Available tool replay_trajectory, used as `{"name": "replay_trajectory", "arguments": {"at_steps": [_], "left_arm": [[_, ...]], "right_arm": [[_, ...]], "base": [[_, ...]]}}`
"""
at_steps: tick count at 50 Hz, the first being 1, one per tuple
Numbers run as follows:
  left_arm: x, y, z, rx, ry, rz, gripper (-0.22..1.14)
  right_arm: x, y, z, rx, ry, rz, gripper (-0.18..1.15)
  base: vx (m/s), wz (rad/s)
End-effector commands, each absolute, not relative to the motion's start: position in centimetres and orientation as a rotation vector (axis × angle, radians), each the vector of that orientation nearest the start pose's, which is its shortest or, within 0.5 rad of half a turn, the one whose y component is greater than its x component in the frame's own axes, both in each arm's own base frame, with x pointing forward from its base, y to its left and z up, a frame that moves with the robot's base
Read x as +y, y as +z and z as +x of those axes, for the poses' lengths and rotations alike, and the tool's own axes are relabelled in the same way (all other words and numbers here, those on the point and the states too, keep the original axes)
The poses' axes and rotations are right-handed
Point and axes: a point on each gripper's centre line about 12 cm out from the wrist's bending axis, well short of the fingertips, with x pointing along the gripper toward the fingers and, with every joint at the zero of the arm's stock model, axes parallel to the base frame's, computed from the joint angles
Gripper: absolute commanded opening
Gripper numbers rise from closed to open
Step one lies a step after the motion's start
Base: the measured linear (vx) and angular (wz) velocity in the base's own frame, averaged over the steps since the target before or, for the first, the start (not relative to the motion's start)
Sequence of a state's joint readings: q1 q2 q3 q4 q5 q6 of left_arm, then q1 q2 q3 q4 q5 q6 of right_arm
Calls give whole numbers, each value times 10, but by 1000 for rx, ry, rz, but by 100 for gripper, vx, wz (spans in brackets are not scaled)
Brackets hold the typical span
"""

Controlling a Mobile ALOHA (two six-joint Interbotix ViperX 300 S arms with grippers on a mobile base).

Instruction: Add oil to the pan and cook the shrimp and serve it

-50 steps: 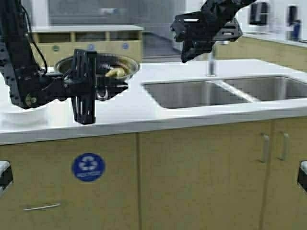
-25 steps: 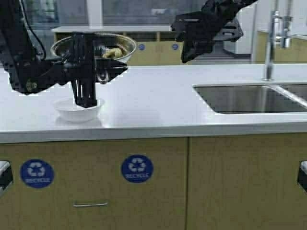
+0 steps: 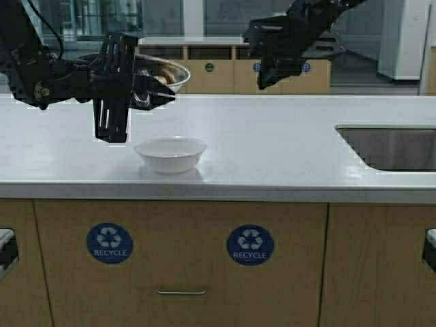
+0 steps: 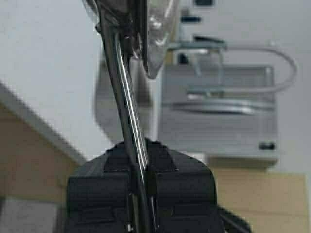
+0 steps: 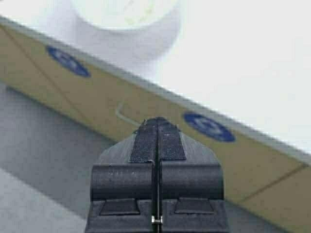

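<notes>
Since my base rolled left, my left jaws (image 3: 146, 95), pinching the shiny steel pan (image 3: 165, 73), near the white bowl (image 3: 171, 153); right jaws (image 3: 272, 65) pressed together.

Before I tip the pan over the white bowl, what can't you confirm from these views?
- Shrimp: high view, only a sliver past the left end effector; the end effector hides the rest.
- Pan interior: left wrist view shows only the handle, edge-on.
- White bowl contents: high view too shallow; right wrist view cropped.
</notes>
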State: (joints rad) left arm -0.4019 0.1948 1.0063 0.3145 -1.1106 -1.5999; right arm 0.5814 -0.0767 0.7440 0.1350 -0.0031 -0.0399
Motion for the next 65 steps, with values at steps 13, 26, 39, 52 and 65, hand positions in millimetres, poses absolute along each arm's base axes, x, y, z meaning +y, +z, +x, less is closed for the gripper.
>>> {"name": "replay_trajectory", "arguments": {"at_steps": [13, 26, 39, 52, 65], "left_arm": [[-167, 131, 315, 555, -456, -1187, 3], [-172, 128, 334, 575, -415, -1101, 3], [-186, 118, 353, 637, -365, -933, 3], [-192, 110, 372, 633, -350, -838, 3], [-193, 111, 384, 633, -338, -685, 4]], "right_arm": [[200, 183, 305, 628, 528, -87, 5], [201, 180, 306, 630, 523, -76, 5], [200, 179, 307, 631, 519, -71, 5], [201, 179, 307, 630, 521, -73, 5], [200, 179, 307, 629, 519, -71, 5]], "base": [[3, 14], [2, 7], [1, 3], [0, 0], [0, 0]]}}
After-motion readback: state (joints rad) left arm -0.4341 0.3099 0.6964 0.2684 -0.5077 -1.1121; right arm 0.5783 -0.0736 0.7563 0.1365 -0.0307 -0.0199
